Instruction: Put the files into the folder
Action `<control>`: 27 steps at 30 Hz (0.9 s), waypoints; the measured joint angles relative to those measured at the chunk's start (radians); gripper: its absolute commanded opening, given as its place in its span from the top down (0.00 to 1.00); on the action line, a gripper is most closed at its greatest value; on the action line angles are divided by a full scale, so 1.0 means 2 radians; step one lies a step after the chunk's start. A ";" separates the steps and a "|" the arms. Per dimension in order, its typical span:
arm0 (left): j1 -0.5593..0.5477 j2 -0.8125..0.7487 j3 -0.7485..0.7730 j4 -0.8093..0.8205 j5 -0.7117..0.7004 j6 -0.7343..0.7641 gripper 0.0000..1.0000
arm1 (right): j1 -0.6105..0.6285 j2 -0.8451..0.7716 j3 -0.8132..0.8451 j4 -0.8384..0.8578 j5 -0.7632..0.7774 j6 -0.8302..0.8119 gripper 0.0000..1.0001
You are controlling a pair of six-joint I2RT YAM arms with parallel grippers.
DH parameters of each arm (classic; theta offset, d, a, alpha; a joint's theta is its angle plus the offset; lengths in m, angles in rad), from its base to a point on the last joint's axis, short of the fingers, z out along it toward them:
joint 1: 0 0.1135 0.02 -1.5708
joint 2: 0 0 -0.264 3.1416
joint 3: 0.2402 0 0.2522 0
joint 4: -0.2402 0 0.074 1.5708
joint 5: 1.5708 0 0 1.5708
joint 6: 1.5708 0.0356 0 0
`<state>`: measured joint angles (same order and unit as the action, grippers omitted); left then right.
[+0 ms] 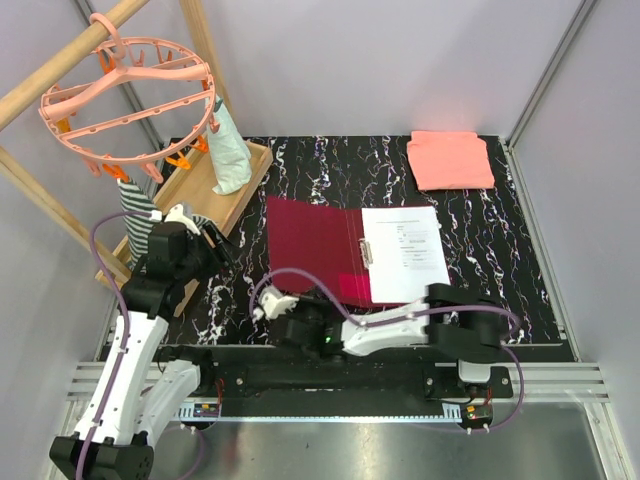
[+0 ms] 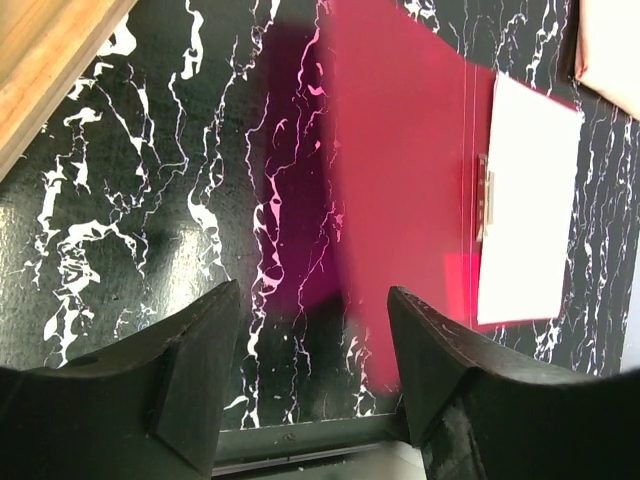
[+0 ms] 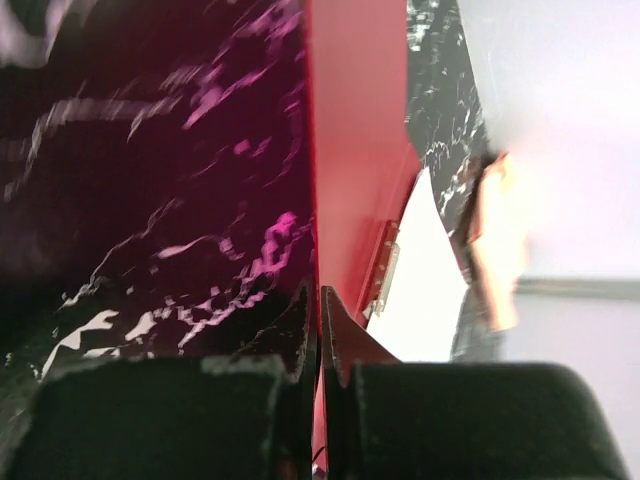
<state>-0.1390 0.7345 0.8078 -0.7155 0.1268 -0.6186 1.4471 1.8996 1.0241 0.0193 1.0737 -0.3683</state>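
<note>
The dark red folder [image 1: 310, 235] lies open on the black marbled table, and its left cover shows tilted and edge-on in the right wrist view. The files [image 1: 403, 252], white printed sheets, rest on its right half beside the metal clip [image 1: 367, 250]. My right gripper [image 3: 320, 300] is shut on the thin near edge of the folder's [image 3: 355, 150] left cover, and it sits low at the front of the table [image 1: 285, 305]. My left gripper [image 2: 312, 330] stands open and empty above bare table left of the folder [image 2: 400, 180]. The files [image 2: 530, 200] show at the right there.
A salmon-pink folded cloth [image 1: 450, 160] lies at the back right. A wooden tray [image 1: 215, 190] stands at the back left, under a pale sock hanging from a pink round drying hanger [image 1: 130, 100] on a wooden frame. The left gripper [image 1: 215, 245] hovers near the tray's front corner.
</note>
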 measured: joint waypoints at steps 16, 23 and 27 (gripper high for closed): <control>0.003 0.028 -0.004 0.049 0.049 -0.004 0.37 | -0.089 -0.450 -0.239 -0.062 -0.070 0.521 1.00; 0.002 0.062 -0.053 0.110 0.126 -0.016 0.38 | -0.144 -0.622 -0.372 -0.111 -0.137 0.711 1.00; -0.005 0.079 -0.057 0.133 0.150 -0.021 0.37 | -0.152 -0.693 -0.412 -0.154 -0.157 0.798 0.77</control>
<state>-0.1490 0.8925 0.6933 -0.4496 0.4278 -0.6598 1.1439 0.5129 0.1993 -0.2886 0.7601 1.2285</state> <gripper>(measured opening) 0.624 0.066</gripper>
